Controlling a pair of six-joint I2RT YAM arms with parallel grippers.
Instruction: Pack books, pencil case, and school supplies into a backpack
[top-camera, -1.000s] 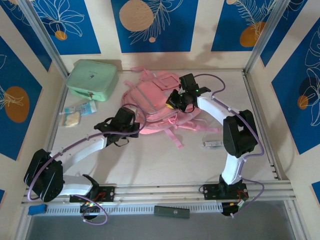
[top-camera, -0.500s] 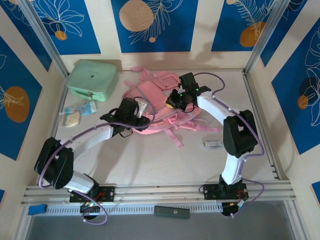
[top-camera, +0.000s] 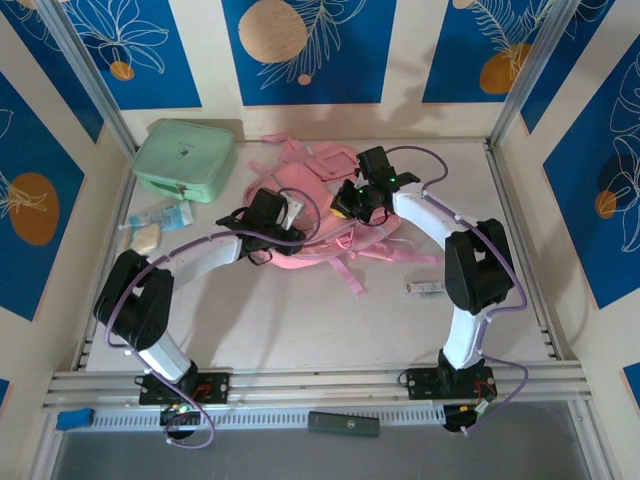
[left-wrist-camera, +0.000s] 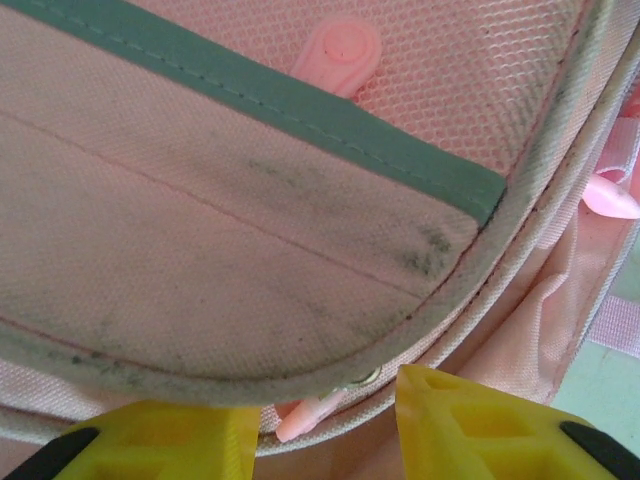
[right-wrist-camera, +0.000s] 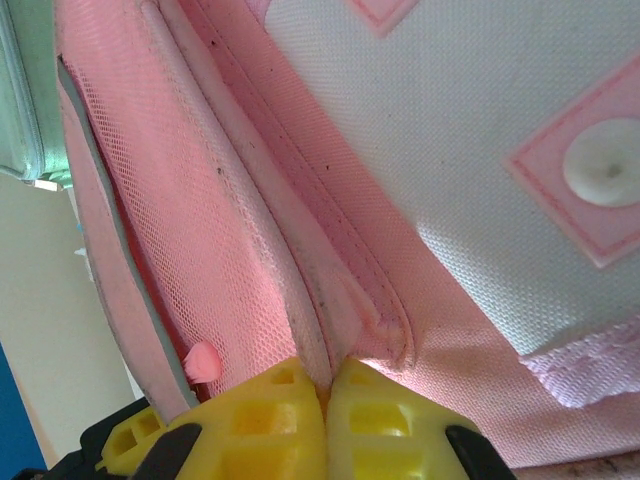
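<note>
Slippage is my main worry. The right end effector (right-wrist-camera: 325, 420) has its fingers pressed together on a thin piped fold of the backpack (top-camera: 300, 185), which lies at the middle of the worktop (top-camera: 300, 330) towards its far edge. The pinch is narrow, so I judge that a hard pull could let the fabric slide out.

The left end effector (left-wrist-camera: 325, 430) is spread and holds nothing. A pink zip pull (left-wrist-camera: 305, 418) sits in the gap between its fingers, under the bag's soiled rim. If I close off-centre, I expect to catch the rim piping rather than the pull, and the zip would not travel. With the two arms this close over the bag, a careless sweep could also knock them together.

The school supplies (top-camera: 425, 288), a small whitish bar, lie right of the worktop's middle, just beside the right arm and close to the bag's right strap. Loose straps (top-camera: 355, 275) trail from the bag towards the near edge and could snag a passing wrist. A mint-green case (top-camera: 185, 158) sits in the far left corner, with small packets (top-camera: 155, 225) by the left edge.
</note>
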